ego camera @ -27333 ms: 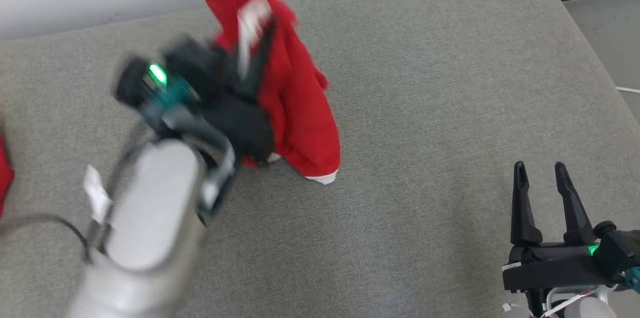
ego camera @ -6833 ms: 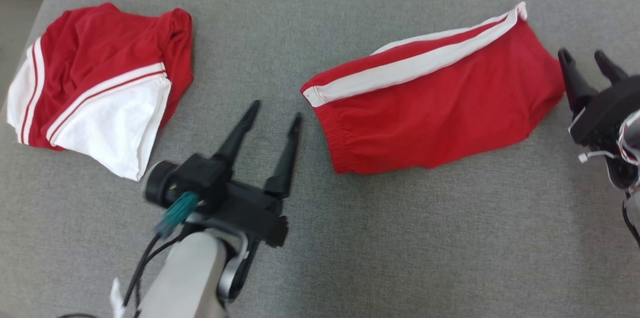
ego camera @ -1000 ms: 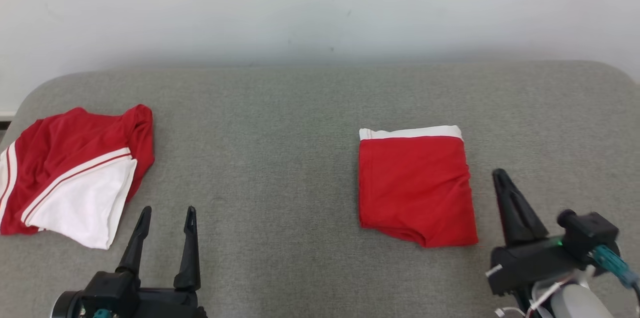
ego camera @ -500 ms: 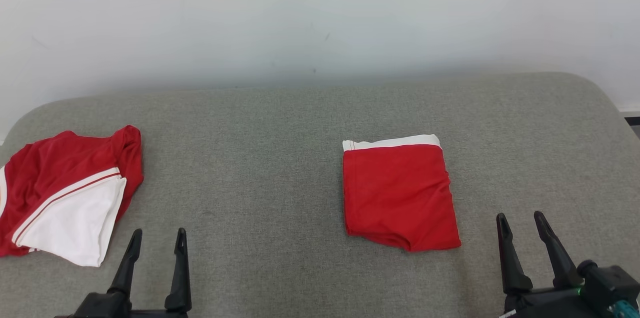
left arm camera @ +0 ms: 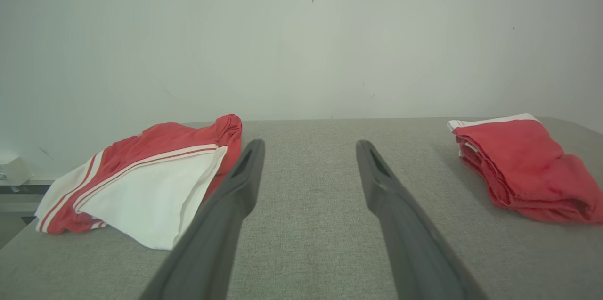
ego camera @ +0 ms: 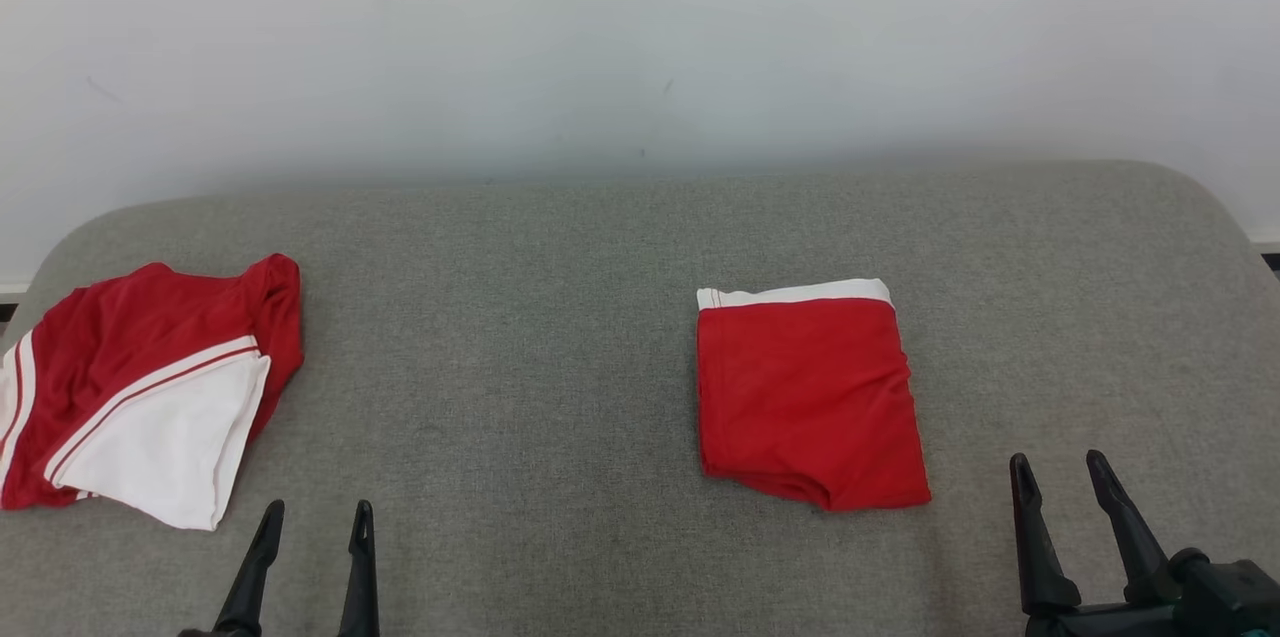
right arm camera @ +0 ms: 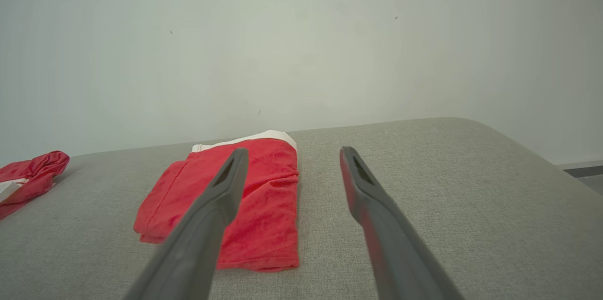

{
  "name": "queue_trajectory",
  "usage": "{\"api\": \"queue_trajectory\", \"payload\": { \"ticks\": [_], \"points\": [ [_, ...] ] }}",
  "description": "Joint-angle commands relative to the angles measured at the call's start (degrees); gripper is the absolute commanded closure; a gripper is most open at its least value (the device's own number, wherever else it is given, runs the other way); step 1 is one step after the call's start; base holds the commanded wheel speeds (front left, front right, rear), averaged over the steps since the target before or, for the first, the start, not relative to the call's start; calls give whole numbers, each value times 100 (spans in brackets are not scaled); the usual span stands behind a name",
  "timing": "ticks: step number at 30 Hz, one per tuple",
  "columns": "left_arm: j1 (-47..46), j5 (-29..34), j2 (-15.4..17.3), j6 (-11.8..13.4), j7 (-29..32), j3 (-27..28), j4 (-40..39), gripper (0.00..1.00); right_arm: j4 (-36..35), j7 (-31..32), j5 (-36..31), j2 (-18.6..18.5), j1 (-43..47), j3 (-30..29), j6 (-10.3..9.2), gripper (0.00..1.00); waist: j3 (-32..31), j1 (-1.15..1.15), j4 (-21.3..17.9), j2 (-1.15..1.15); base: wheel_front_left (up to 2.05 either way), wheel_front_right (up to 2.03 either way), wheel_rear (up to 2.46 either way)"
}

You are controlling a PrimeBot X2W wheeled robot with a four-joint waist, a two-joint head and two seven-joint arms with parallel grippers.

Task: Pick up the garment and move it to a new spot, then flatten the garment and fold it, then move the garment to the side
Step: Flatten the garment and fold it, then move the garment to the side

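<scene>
Backing wall (ego camera: 640, 37): pale, plain, a few small dark specks; seen behind the cushion's far edge.
cushion (ego camera: 520, 337): grey woven fabric, far corners rounded; both garments are carried on it.
loose garment (ego camera: 150, 387): red with a white panel and thin stripes; laid rumpled at the cushion's left end, well apart from the folded garment.
folded garment (ego camera: 805, 397): red, folded into a compact near-rectangle with a white band along the far edge; laid flat on the cushion, right of centre. Stacked layers are seen at its edge in the left wrist view (left arm camera: 523, 168). It is touched by neither gripper.
right gripper (ego camera: 1057, 460): lower right of the head view, fingers spread wide, nothing held. It is placed near the folded garment's near right corner, not touching. In the right wrist view (right arm camera: 293, 150) the folded garment (right arm camera: 264, 206) is partly covered by the left finger.
left gripper (ego camera: 317, 509): lower left of the head view, fingers spread wide, nothing held. Bare cushion is seen between the fingers in the left wrist view (left arm camera: 309, 143); the loose garment (left arm camera: 141, 182) is just beside them.
</scene>
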Motion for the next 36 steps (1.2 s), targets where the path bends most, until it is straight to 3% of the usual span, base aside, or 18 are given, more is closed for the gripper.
{"api": "queue_trajectory", "payload": {
  "ticks": [1, 26, 36],
  "points": [
    [58, 37, 16, -1, -5, 16, -32, 0, -10, -1, -44, -25, 57, -6, -14, 0, -5, 1, 19, 0, 0, 0, 0],
    [59, 92, 9, -35, -5, -27, -103, 0, 226, -1, 41, 17, 20, -3, -14, 0, -1, 1, 88, 0, 0, 0, 0],
    [-164, 54, -2, 33, -5, -188, -83, 0, 650, 138, 202, -445, -708, 278, -14, 0, 190, 1, 316, 0, 0, 0, 0]
  ]
}}
